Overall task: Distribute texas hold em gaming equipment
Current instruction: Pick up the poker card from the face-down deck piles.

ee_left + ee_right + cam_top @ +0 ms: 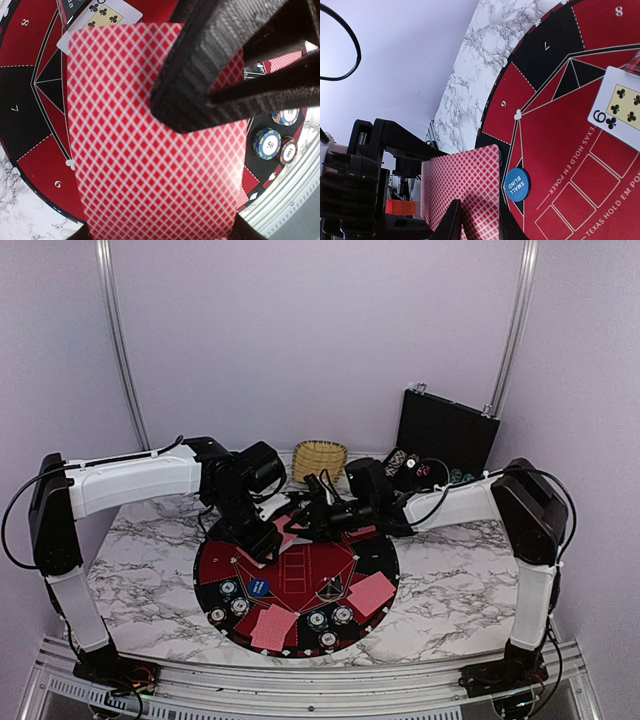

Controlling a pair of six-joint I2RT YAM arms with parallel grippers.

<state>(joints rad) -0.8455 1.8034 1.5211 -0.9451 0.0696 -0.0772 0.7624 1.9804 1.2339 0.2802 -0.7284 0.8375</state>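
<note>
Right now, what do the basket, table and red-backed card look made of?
The basket looks like woven wicker, matt tan, by its visible weave. The table is marble-patterned, white with grey veins; real stone or printed laminate, can't tell. The card looks like coated paper or plastic: thin, flat, smooth red lattice print.

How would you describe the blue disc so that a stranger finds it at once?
Start at the round black-and-red mat on the marble table. On its near-left part, beside the teal-and-white chips, lies the blue disc. It alone is solid blue, with the white words SMALL BLIND.
</note>
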